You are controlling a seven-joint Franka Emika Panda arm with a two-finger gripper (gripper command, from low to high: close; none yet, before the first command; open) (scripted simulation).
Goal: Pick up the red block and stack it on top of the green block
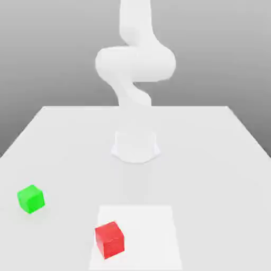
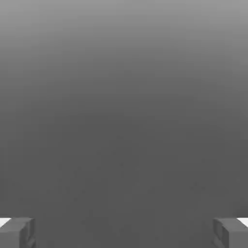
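The red block (image 1: 109,239) is a small bright-red cube resting on a paler square patch of the table near the front edge. The green block (image 1: 30,199) is a same-sized bright-green cube standing on the table to the exterior view's left, a little farther back than the red one. The two cubes are well apart. In the hand view my gripper (image 2: 124,232) stands open, its two grey fingertips (image 2: 18,232) far apart with nothing between them and only a plain grey backdrop ahead. The white arm (image 1: 135,63) rises from its base at mid-table.
The white table (image 1: 211,159) stretches wide around the arm's round base (image 1: 135,146). A lighter square patch (image 1: 153,233) marks the front middle. The table's edges run at both sides and the back.
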